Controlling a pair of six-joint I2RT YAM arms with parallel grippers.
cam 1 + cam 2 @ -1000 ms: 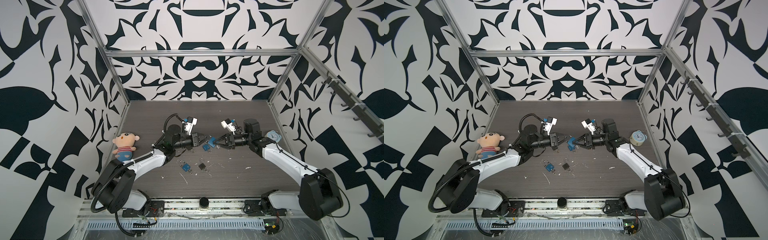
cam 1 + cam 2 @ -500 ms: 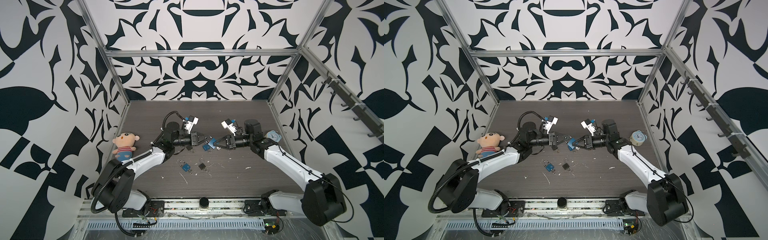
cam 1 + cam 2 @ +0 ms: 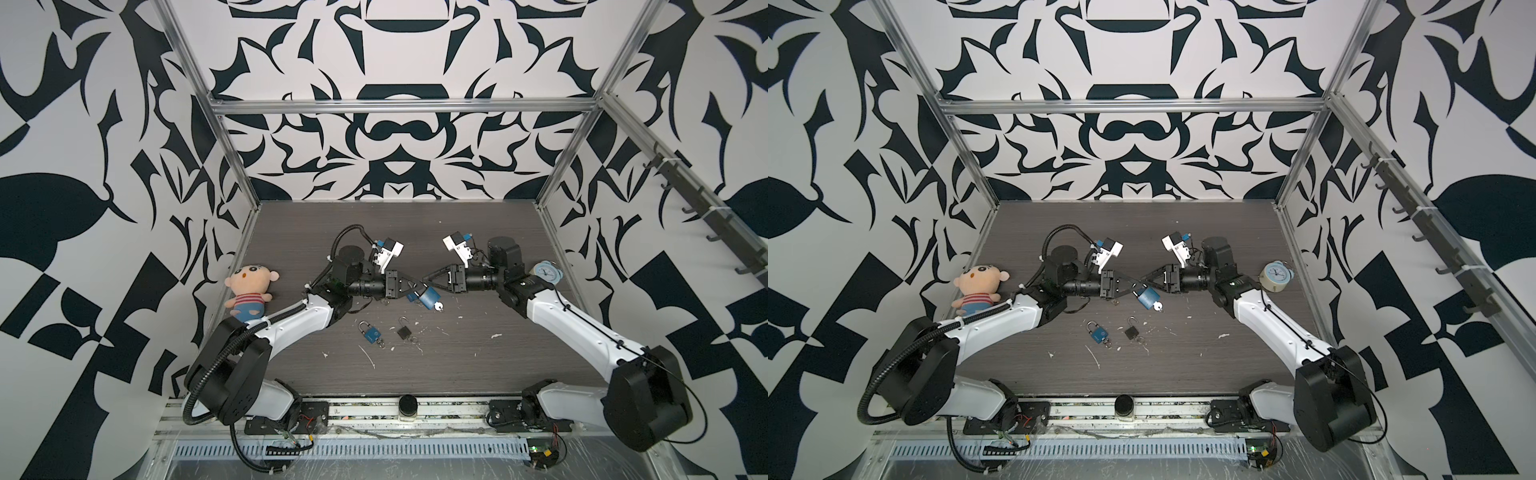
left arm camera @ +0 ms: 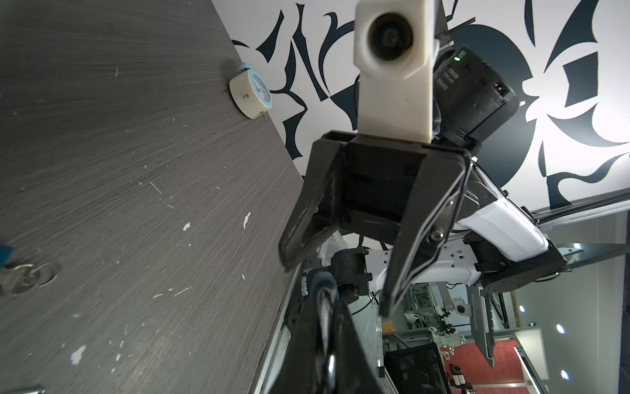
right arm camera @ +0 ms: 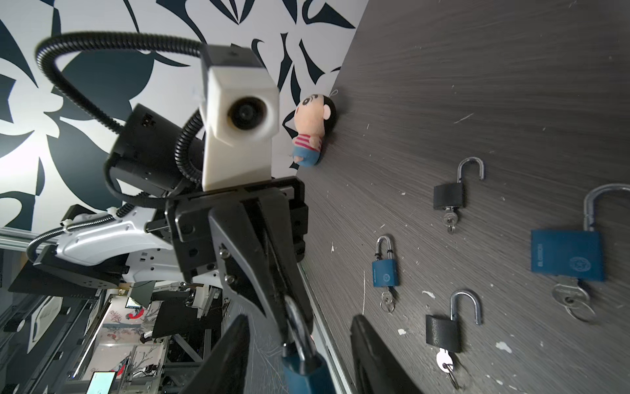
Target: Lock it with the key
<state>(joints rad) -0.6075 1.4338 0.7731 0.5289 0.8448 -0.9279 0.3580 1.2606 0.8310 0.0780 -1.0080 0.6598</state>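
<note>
My left gripper (image 3: 415, 287) (image 4: 324, 307) is shut on the steel shackle (image 5: 298, 327) of a small blue padlock (image 5: 306, 373) (image 3: 412, 296), held in the air over the middle of the table. My right gripper (image 3: 426, 282) (image 5: 300, 320) faces it with jaws open. Its fingers (image 5: 235, 354) stand on either side of the padlock body without touching it. The body's keyhole end is cut off by the frame edge, but from above a key shows in this padlock. Seen from the left wrist, the right gripper (image 4: 334, 288) spreads wide just past my own fingertips.
Several more padlocks with keys lie on the dark table (image 3: 478, 357): a large blue one (image 5: 567, 256) (image 3: 429, 297) below the grippers, a small blue one (image 3: 372, 333) and black ones (image 3: 403, 332) (image 5: 448, 196). A doll (image 3: 249, 291) sits at the left wall and a clock (image 3: 546, 272) at the right.
My right gripper has opened and let go of the held padlock. The left gripper stays shut on the shackle.
</note>
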